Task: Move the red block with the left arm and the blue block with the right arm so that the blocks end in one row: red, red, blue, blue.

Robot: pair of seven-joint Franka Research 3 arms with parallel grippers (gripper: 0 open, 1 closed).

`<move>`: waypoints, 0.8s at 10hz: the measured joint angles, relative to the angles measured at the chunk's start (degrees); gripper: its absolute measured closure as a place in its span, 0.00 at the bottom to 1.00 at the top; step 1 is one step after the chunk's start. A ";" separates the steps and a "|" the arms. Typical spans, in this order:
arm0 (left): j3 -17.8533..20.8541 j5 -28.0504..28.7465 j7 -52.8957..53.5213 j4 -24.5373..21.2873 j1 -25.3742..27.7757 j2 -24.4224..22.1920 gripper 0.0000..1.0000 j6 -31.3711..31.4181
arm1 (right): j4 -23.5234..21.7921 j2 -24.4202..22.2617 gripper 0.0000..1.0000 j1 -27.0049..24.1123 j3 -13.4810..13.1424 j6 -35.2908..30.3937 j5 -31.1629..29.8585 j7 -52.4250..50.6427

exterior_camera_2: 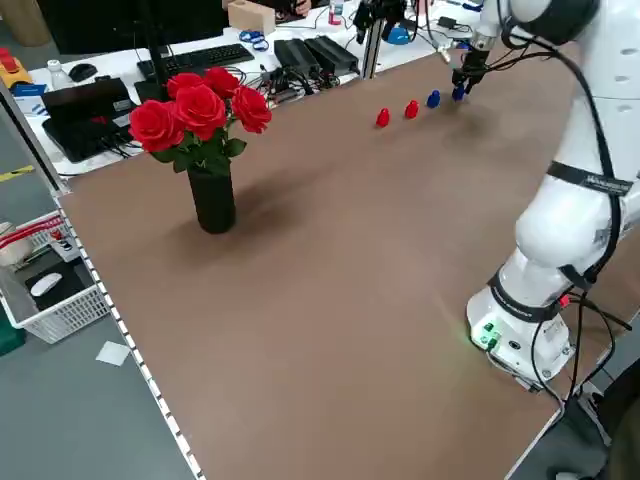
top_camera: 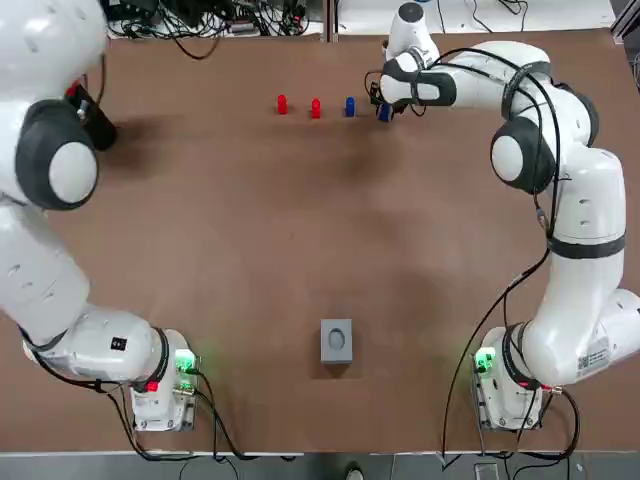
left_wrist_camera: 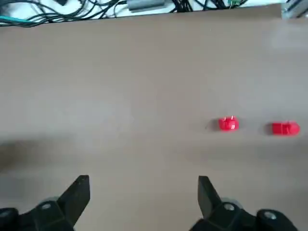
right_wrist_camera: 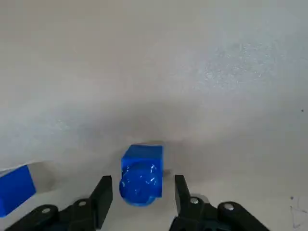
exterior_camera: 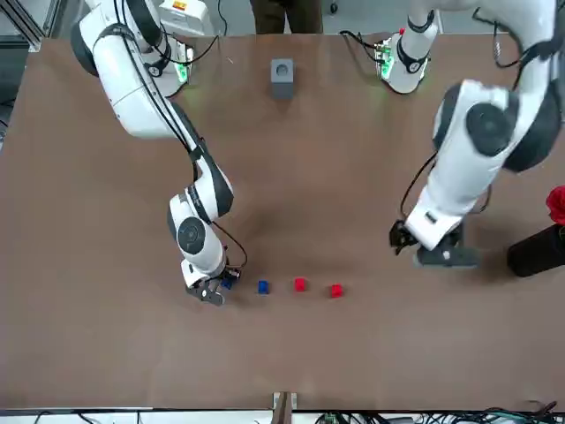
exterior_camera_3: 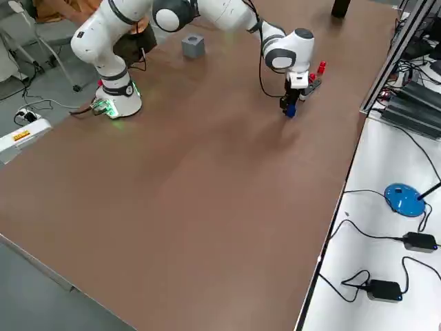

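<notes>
Blue block [right_wrist_camera: 141,168], the end one: where does it lie from the pincer?

– Directly between the fingers of the right gripper [right_wrist_camera: 142,188], at the table's [top_camera: 300,250] 12 o'clock edge seen from overhead, a touch towards 1. The fingers are parted, with a sliver of table showing on each side of the block, so they straddle it without pinching.

And its long axis?

– None that I can see: it is a small cube with a round stud on top. The fingers are set along the row's 9-to-3 line, so one finger stands between this block and the second blue block [top_camera: 349,106], just at its 9 o'clock.

The rest of the row?

– Further towards 9 come the inner red block [top_camera: 316,108], then the outer red block [top_camera: 282,104]. I judge the order as good as made.

Which arm is nearer?

– The right, plainly. The left gripper [left_wrist_camera: 142,185] hangs spread and empty, well apart at 9 o'clock of the reds.

Any writing?

– Nothing I can read on the blocks. The stickers on the arms are too small.
</notes>
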 joint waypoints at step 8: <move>1.31 -7.21 8.19 -1.98 4.74 -19.91 0.02 -17.92 | -7.49 -20.93 0.00 -3.03 0.19 -10.19 0.48 -0.25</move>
